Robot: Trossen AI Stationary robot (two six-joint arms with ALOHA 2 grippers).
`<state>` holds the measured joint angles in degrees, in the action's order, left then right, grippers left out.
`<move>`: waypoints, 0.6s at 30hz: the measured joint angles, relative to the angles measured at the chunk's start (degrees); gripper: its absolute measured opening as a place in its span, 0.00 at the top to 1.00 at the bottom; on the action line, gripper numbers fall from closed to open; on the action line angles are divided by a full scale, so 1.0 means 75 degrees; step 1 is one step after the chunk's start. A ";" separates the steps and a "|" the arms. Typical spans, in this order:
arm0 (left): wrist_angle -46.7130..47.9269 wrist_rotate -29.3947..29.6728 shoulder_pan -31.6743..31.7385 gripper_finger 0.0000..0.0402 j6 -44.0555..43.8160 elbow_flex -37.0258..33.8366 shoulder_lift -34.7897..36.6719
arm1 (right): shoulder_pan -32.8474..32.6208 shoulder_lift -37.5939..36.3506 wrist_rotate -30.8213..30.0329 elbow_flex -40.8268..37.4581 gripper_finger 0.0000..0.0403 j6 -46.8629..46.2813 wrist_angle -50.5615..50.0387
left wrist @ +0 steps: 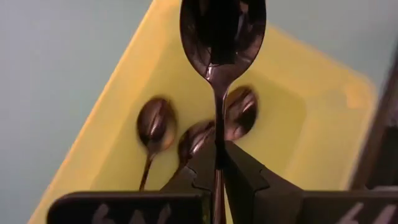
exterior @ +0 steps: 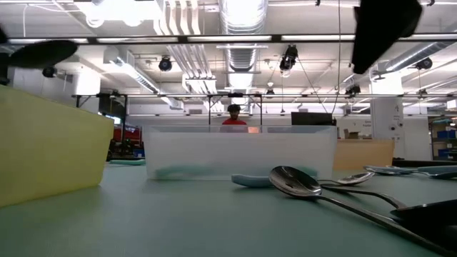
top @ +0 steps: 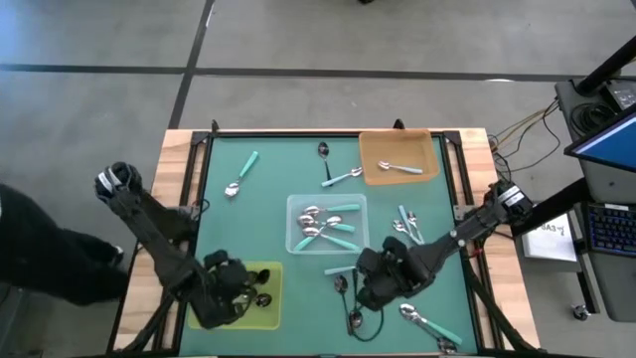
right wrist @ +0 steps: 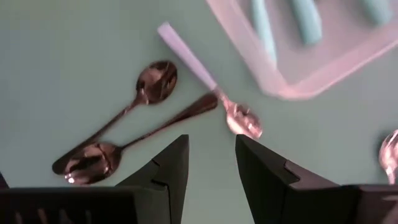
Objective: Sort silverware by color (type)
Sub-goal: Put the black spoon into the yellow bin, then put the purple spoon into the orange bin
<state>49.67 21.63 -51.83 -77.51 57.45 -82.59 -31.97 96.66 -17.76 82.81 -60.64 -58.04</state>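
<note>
Three dark spoons (left wrist: 193, 127) underlie the left fingers' (left wrist: 239, 171) spoon (left wrist: 222, 31).

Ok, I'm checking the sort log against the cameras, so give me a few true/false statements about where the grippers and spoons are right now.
1. The left gripper is shut on a dark spoon above the yellow tray. True.
2. The yellow tray is empty. False: three dark spoon bowls already lie in it.
3. The right gripper is open and holds nothing. True: it hovers over two dark spoons on the mat.
4. The clear tray holds dark spoons. False: it holds teal-handled spoons.
5. The orange tray holds one pale spoon. True.
</note>
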 joint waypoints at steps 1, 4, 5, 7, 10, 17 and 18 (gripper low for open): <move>0.0137 0.0011 -0.0097 0.98 -0.0316 0.0000 -0.0081 | -0.0088 0.0062 0.0014 0.0000 0.69 -0.0159 -0.0027; 0.0513 -0.0026 -0.0170 0.94 -0.0737 0.0000 -0.0302 | -0.0257 0.0210 0.0057 0.0000 0.69 -0.0571 -0.0131; 0.0593 -0.0089 -0.0170 0.93 -0.0731 0.0000 -0.0342 | -0.0295 0.0220 0.0122 0.0000 0.69 -0.0731 -0.0246; 0.0645 -0.0267 -0.0171 0.89 -0.0596 0.0000 -0.0355 | -0.0331 0.0228 0.0318 0.0000 0.69 -0.1088 -0.0768; 0.0552 -0.0420 -0.0184 0.84 -0.0328 0.0001 -0.0354 | -0.0355 0.0223 0.0431 0.0000 0.69 -0.1871 -0.1959; 0.0525 0.0023 -0.0170 0.74 0.0252 0.0294 -0.0346 | -0.0212 0.0175 0.0396 -0.0451 0.69 -0.2339 -0.3589; 0.0533 0.0162 -0.0170 0.73 0.0371 0.0364 -0.0346 | -0.0137 0.0154 0.0425 -0.0685 0.69 -0.2319 -0.3548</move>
<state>53.67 22.84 -53.10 -74.73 60.18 -85.19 -33.00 97.81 -14.57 77.67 -78.03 -84.65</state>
